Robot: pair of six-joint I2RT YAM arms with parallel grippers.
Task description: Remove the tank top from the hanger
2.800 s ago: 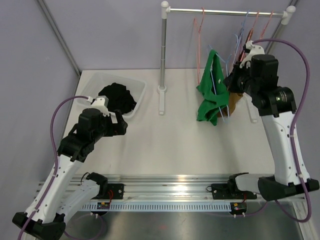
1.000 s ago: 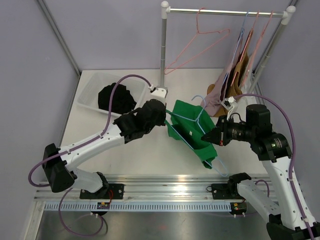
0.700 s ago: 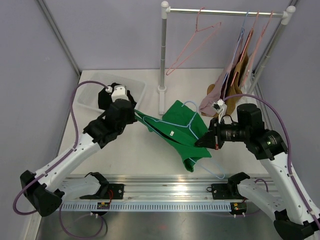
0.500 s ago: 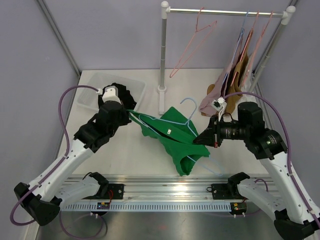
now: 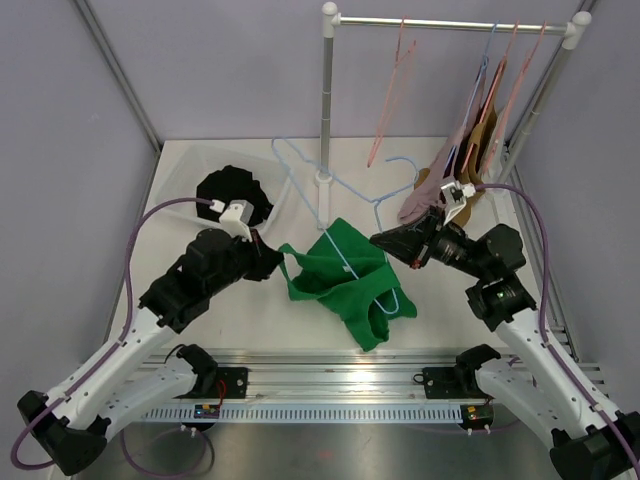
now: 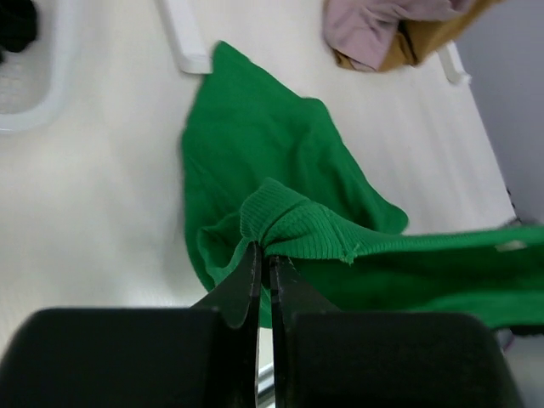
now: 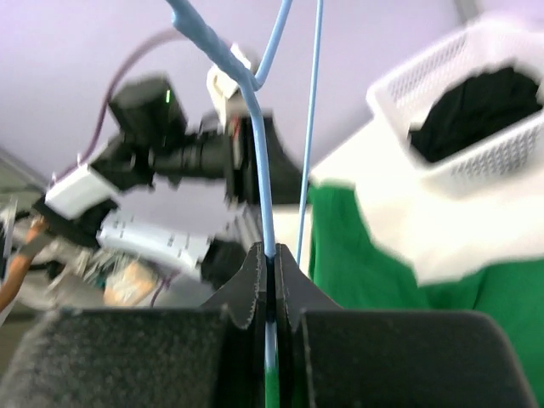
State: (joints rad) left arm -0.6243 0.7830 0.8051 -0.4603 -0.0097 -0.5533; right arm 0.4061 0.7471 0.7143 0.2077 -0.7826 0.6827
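The green tank top lies bunched at the middle of the table, and part of the light blue hanger still runs through it. My left gripper is at the cloth's left edge, shut on a ribbed fold of the tank top. My right gripper is at the cloth's upper right, shut on the hanger's blue wire. The hanger rises tilted toward the back left, over the basket's corner. In the right wrist view the green cloth hangs below the wire.
A white basket with a black garment stands at the back left. The rack's upright pole rises behind the tank top. A pink hanger and pink and brown garments hang on the rail at the back right.
The right gripper has turned the hanger up and toward the back left. The left gripper has closed on the tank top's left edge.
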